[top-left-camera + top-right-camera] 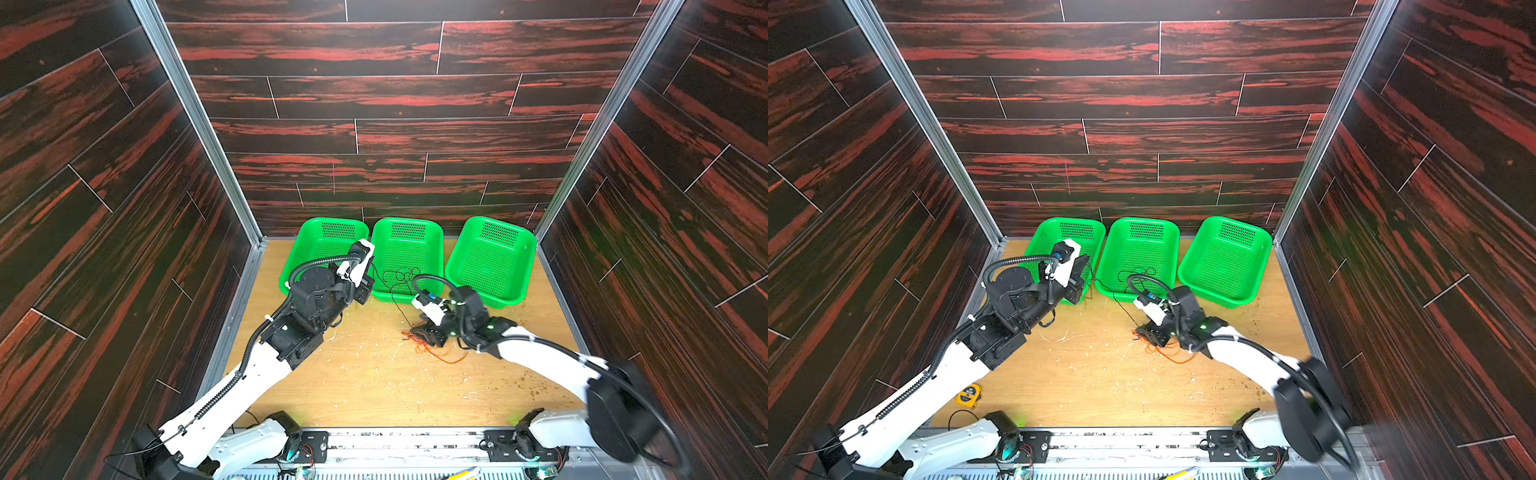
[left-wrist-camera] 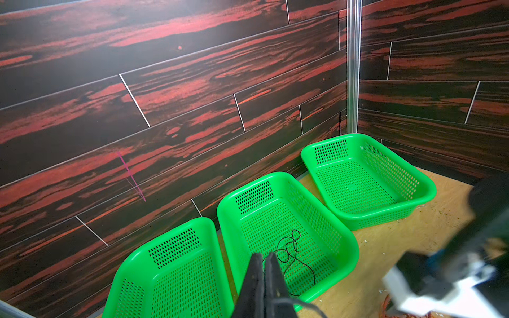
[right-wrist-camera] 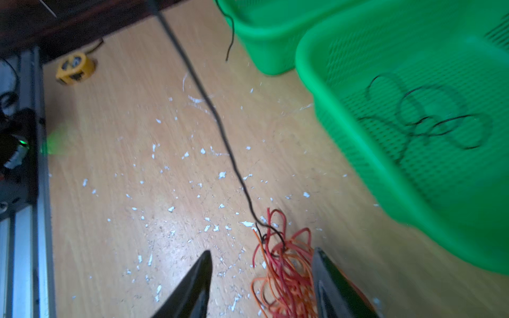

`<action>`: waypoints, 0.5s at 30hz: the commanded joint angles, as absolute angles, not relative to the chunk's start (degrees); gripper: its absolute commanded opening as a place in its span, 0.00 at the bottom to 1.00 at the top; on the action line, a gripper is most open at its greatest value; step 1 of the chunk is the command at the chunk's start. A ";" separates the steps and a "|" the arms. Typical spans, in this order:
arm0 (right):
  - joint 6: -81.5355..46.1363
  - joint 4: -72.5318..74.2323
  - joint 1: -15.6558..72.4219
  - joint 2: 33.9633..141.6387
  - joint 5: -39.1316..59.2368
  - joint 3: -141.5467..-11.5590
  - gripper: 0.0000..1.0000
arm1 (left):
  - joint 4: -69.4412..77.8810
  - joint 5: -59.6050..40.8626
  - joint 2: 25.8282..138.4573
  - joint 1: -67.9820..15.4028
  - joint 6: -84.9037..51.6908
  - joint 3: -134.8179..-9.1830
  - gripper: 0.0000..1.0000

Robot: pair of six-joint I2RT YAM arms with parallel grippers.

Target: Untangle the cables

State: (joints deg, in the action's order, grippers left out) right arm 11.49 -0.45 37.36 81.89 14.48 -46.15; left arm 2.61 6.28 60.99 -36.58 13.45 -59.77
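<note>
The black cable (image 1: 399, 276) lies in loose loops inside the middle green basket (image 1: 432, 232). One strand of it runs over the near rim and down to a tangle on the table. My left gripper (image 1: 370, 264) hangs over that basket's near left rim, and in the left wrist view it (image 2: 265, 254) is shut with the black cable (image 2: 289, 247) coming out at its tips. The black strand (image 3: 220, 121) ends in the red cable (image 3: 276, 213) and the orange cable (image 3: 259, 283), which are knotted together. My right gripper (image 3: 263, 250) is open low over this tangle, which lies by one finger.
Three green perforated baskets stand in a row at the back wall: left (image 1: 316, 232), middle, right (image 1: 519, 245). A yellow tape measure (image 1: 968, 394) lies near the front left. White crumbs litter the wooden table (image 1: 374, 386). Dark panel walls close three sides.
</note>
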 commanded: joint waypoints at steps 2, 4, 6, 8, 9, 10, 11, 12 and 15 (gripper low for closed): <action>12.34 3.00 38.04 87.94 14.32 -49.78 0.55 | 3.63 8.51 59.75 -37.04 13.54 -59.06 0.00; 11.84 4.23 38.04 89.82 13.11 -50.28 0.51 | 3.67 9.59 58.88 -37.09 13.13 -57.93 0.00; 10.84 5.97 38.15 90.67 11.82 -50.09 0.46 | 3.78 10.86 57.92 -37.05 12.77 -56.58 0.00; 10.49 7.25 38.23 91.12 10.60 -49.85 0.39 | 3.78 12.24 57.01 -37.07 12.01 -55.07 0.00; 10.45 7.68 38.15 91.23 10.14 -49.75 0.34 | 3.78 12.96 56.55 -37.09 11.67 -54.13 0.00; 10.69 7.66 38.20 91.22 10.23 -49.67 0.27 | 3.79 14.13 56.12 -37.03 11.10 -53.36 0.00; 10.85 7.73 38.21 91.23 10.35 -49.59 0.21 | 3.89 14.87 55.69 -37.09 10.55 -52.53 0.00; 11.13 7.75 38.20 91.21 10.55 -49.41 0.14 | 4.30 16.00 55.10 -37.08 9.99 -51.48 0.00; 12.02 6.69 38.22 90.83 10.79 -49.22 0.00 | 4.92 19.54 53.43 -37.08 8.75 -48.54 0.00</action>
State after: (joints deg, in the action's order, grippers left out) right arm 10.61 6.31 37.93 89.65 10.63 -49.23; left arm 3.42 14.72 55.64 -36.93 10.50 -50.63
